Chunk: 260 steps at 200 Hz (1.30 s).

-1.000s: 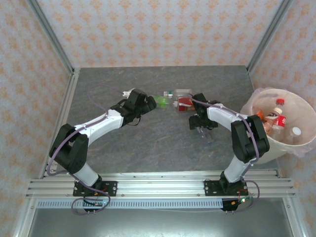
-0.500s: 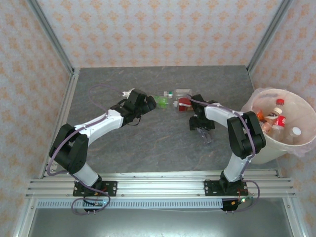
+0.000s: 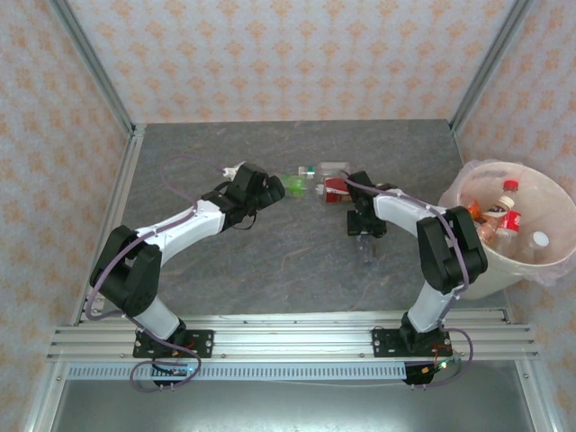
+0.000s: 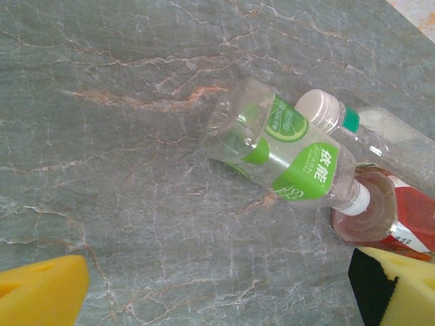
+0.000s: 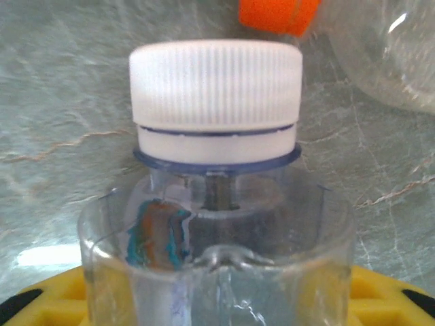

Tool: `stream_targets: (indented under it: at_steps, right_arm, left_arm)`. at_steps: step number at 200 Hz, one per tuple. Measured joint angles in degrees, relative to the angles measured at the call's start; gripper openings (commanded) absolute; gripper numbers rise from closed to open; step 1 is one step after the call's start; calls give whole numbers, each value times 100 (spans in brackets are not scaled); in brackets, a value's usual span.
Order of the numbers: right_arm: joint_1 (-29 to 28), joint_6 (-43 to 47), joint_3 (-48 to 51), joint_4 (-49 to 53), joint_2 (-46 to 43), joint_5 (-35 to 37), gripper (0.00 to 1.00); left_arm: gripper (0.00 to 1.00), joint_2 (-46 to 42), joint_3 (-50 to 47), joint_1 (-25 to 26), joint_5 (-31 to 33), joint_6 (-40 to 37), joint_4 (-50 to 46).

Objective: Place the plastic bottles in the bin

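A clear plastic bottle with a white cap point(image 5: 216, 102) lies between the yellow pads point(image 5: 41, 299) of my right gripper point(image 5: 217, 299), which is shut on its body. From above, that gripper point(image 3: 364, 227) is mid-table with the bottle point(image 3: 371, 250) at its tip. My left gripper point(image 4: 217, 302) is open over bare table, just short of a green-labelled bottle point(image 4: 279, 153) lying on its side. A white-capped bottle point(image 4: 380, 136) and a red-labelled bottle point(image 4: 380, 217) lie against it. The bin point(image 3: 504, 270) stands at the right, holding several bottles point(image 3: 508, 211).
The green bottle point(image 3: 295, 183) and red bottle point(image 3: 337, 186) lie together between the two grippers. An orange cap point(image 5: 277, 13) and another clear bottle point(image 5: 387, 47) sit just beyond the held one. Metal frame posts and patterned walls enclose the grey table point(image 3: 297, 270).
My right gripper has closed on the clear white-capped bottle and shifted slightly left. The left arm has stayed put with its jaws open.
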State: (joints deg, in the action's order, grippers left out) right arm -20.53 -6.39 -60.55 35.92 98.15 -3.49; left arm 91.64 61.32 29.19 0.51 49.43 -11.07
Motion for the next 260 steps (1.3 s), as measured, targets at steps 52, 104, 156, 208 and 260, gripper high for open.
stream_targets:
  at_steps: [52,104,156,208,260]
  right_arm:
    - [0,216,24,-66,-890,-149,37]
    - [0,258,24,-164,-1709,-190,32]
    - [0,256,-11,-474,-2671,-186,30]
    - [0,264,-577,-468,-2931,11,29]
    - [199,461,-1419,-426,-3521,356,28]
  left_arm:
    - [100,0,-2,0,0,2,15]
    - [100,0,-2,0,-2,2,15]
    - [100,0,-2,0,-2,4,15]
    - [100,0,0,0,-4,4,15]
    - [100,0,0,0,-4,4,15]
